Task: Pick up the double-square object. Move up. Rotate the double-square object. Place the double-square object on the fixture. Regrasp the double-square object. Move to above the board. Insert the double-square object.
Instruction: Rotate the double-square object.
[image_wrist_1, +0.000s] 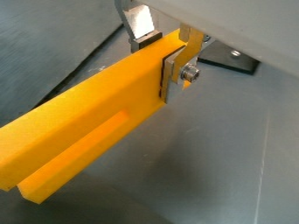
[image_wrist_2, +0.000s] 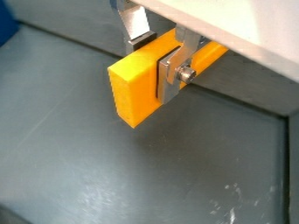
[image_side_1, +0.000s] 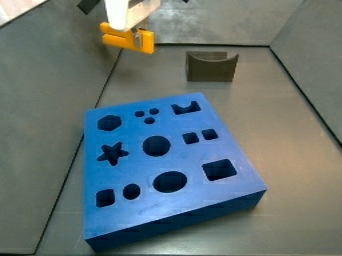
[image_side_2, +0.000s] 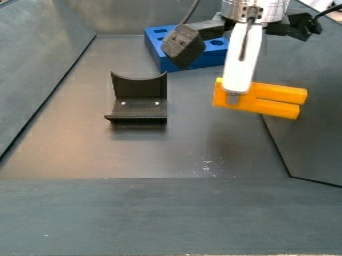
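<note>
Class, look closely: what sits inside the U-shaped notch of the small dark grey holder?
Nothing: the small dark grey holder has an empty notch in both side views. The yellow-orange slotted block hangs in the gripper, apart from it.

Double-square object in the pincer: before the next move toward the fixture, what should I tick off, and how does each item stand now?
1. Grip: the pincer is shut on the double-square object, a silver finger flat against its side: ok.
2. Lift: the object hangs clear of the floor in both side views: ok.
3. Attitude: the bar lies roughly level, slotted end pointing away from the pincer: ok for now; whether rotation is finished, cannot tell.
4. Fixture: upright, its notch unoccupied: ok.
5. Board: no piece in any visible cut-out, lying apart from the fixture: ok.
6. Object aligned over the notch: not ok; it hangs off to the side.
</note>
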